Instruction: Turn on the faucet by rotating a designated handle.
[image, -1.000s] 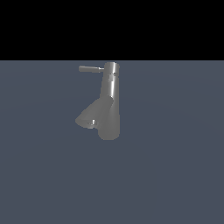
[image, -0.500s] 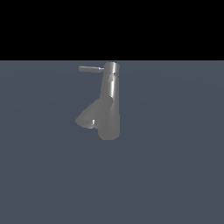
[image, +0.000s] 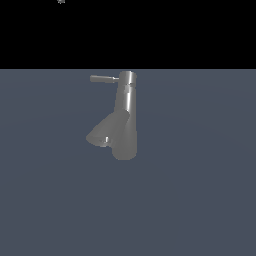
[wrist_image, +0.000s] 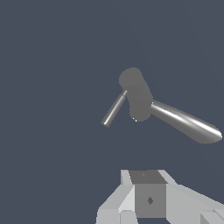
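The grey metallic faucet (image: 125, 120) stands upright on the dark floor, its wide conical spout (image: 104, 134) slanting down toward the exterior view's left. The handle (image: 104, 78), a thin short rod, sticks out sideways from the cap toward the exterior view's left. In the wrist view I look down on the faucet's cap (wrist_image: 133, 85), with the handle (wrist_image: 113, 110) and the spout (wrist_image: 186, 124) branching off it. My gripper (wrist_image: 150, 175) shows only as white and grey blocks at the picture's edge, well apart from the faucet. No gap between its fingers can be made out.
A flat slate-grey floor (image: 200, 200) surrounds the faucet on all sides. A black background lies behind it. The arm is out of the exterior view but for a tiny tip at the top edge.
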